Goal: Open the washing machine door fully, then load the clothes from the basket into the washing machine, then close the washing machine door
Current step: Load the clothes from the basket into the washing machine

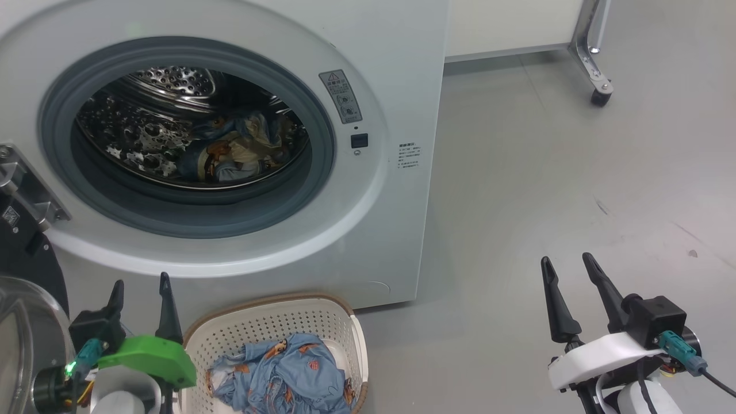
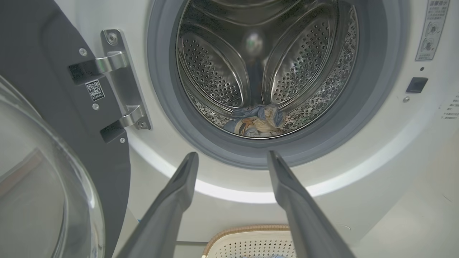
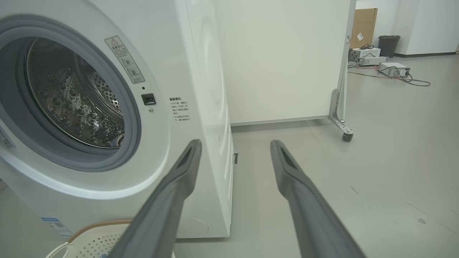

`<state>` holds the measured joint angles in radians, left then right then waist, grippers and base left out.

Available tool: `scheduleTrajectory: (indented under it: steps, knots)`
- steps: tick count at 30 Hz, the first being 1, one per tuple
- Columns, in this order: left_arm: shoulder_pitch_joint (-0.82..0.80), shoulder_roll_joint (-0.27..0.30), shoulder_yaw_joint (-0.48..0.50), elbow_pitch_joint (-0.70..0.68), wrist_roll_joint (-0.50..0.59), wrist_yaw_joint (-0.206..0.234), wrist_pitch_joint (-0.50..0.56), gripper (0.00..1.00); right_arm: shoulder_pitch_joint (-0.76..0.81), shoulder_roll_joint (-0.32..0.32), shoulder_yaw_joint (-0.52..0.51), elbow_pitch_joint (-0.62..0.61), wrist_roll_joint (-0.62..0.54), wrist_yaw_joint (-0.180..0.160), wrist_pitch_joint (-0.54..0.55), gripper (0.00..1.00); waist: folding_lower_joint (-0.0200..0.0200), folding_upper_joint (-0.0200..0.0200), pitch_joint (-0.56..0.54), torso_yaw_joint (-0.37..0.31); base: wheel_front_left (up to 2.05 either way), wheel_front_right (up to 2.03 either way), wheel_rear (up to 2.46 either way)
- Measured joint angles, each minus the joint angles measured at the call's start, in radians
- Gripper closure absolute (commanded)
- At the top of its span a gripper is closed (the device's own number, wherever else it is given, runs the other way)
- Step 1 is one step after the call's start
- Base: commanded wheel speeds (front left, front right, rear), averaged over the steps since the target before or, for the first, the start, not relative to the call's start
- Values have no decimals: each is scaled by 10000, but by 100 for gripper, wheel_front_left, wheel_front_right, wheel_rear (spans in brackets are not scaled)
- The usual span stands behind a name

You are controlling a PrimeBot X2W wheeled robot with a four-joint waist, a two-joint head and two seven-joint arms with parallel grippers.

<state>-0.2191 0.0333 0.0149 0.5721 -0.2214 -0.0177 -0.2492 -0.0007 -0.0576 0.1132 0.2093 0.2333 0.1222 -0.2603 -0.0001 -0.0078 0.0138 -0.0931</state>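
The white washing machine [image 1: 374,69] faces me with its door [image 1: 23,322] swung open at the far left, glass porthole and hinge [image 2: 122,82] showing. Blue printed clothes [image 1: 230,152] lie inside the steel drum [image 2: 258,71]. More light blue clothes [image 1: 282,374] lie in the cream perforated basket [image 1: 270,322] on the floor below the opening. My left gripper [image 1: 141,284] hangs open just left of the basket, holding nothing. My right gripper [image 1: 566,261] stands open over bare floor to the right of the machine [image 3: 200,71].
A white panel on a wheeled metal leg [image 1: 598,86] stands behind the machine to the right. Grey floor [image 1: 546,172] spreads out on the right. Boxes, a bin and cables [image 3: 387,61] lie far back.
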Motion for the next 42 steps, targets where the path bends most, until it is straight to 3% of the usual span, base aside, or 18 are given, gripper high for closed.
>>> scheduleTrajectory:
  steps: [13, 42]
  knots:
    - [1916, 4, 127, -1998, -19, 4, -2, 0, 151, -86, 230, -274, -42, 0, 0, 0, 0, 0, -299, 171, 0, 0, 0]
    - [3631, 44, -660, -3927, -309, 357, 0, 0, 336, -176, 460, -623, -40, 0, 2, 0, 0, 0, 96, 519, 0, 0, 0]
